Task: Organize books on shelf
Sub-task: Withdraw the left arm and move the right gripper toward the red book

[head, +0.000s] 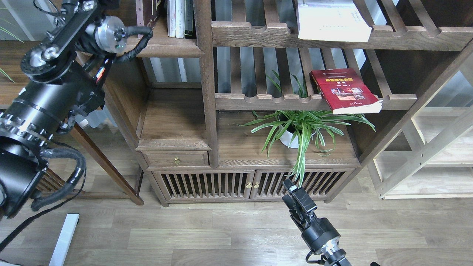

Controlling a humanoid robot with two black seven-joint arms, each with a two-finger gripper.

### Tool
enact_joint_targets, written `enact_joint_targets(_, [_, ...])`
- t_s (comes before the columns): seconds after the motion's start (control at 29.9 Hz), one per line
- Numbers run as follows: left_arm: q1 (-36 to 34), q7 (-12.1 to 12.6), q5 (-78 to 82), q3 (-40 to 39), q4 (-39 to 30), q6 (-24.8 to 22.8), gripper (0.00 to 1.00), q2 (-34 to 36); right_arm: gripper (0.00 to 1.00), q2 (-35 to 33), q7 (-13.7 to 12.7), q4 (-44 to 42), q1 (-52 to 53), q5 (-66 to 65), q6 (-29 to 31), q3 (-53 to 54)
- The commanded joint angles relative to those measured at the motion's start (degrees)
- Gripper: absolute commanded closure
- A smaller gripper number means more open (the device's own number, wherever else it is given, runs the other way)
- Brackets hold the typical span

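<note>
Left gripper: out past the frame's top edge, so you cannot see it.
Right gripper (295, 197): lower centre; black, blocky; fingers pressed together, holding nothing.
Maroon book (147, 13): upright on the smooth solid shelf (162, 46), upper left.
Red book (345, 90): glossy, flat on a slatted rack, overhanging.
White book (332, 18): thick, flat, top rack.

Bright red book (345, 91), yellow title; thick white book (332, 20).

red book (345, 90) with yellow title, too small to read
</note>
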Motion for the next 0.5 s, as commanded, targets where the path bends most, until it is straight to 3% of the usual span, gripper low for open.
enact_joint_targets(0.0, [-0.37,-0.13,0.00,-1.60,-0.89,-0.18,0.70,0.53,0.09,-0.28,0.01,0.02,-0.04,0.02,0.00,0.17])
enact_joint_targets(0.23, [0.51,-0.57,-2.09,-1.52,-2.21,-1.41,0.62,3.08,0.09,-0.36,0.01,0.02,0.57,0.02,0.00,1.48])
enact_joint_targets(0.37, [0.68,-1.19,-9.56,-1.17,-5.11,-1.50,0.43,2.90,0.09,-0.10,0.01,0.02,1.01,0.02,0.00,3.60])
enact_joint_targets(0.47, [0.95,-0.84,-10.98,-1.52,-8.35,-1.59,0.42,3.08,0.09,-0.10,0.01,0.02,2.33,0.20,0.00,5.09])
